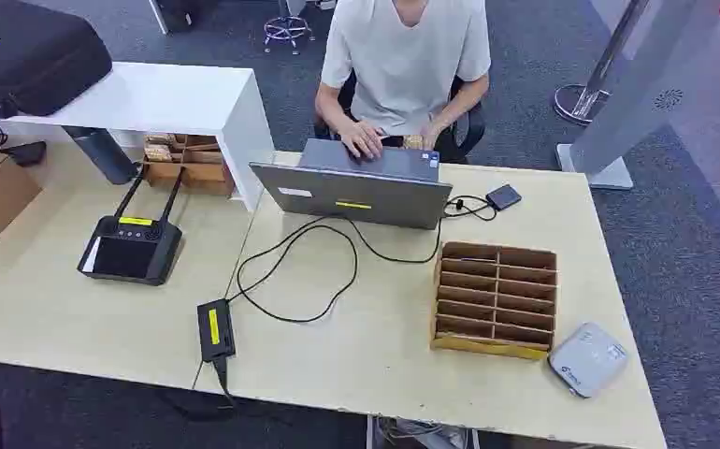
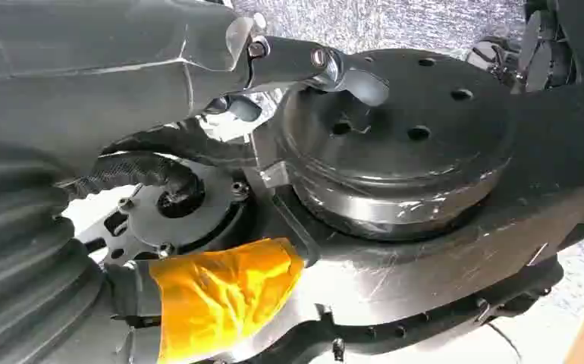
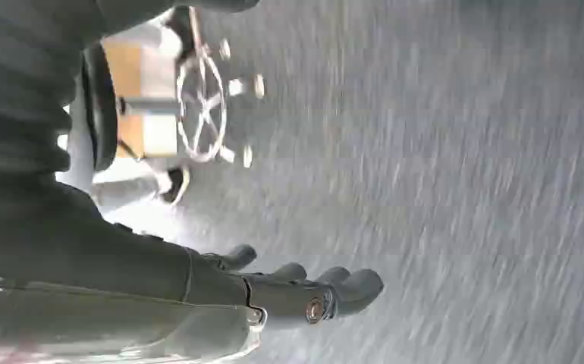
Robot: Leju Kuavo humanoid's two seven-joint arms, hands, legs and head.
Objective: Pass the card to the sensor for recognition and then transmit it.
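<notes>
Right hand (image 3: 304, 292) hangs empty, fingers loosely extended; left hand (image 2: 289, 64) unclear. Reach should start toward the slotted card rack (image 1: 495, 299), right of the laptop (image 1: 356, 192).

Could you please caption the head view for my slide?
Person typing on laptop beside wooden slotted rack.

No readable text anywhere. Yellow labels on the black case (image 1: 29, 51), remote controller, laptop lid (image 1: 354, 195) and power brick (image 1: 215, 329), all too small to read. White box (image 1: 588, 358) has a small blue mark, illegible.
</notes>
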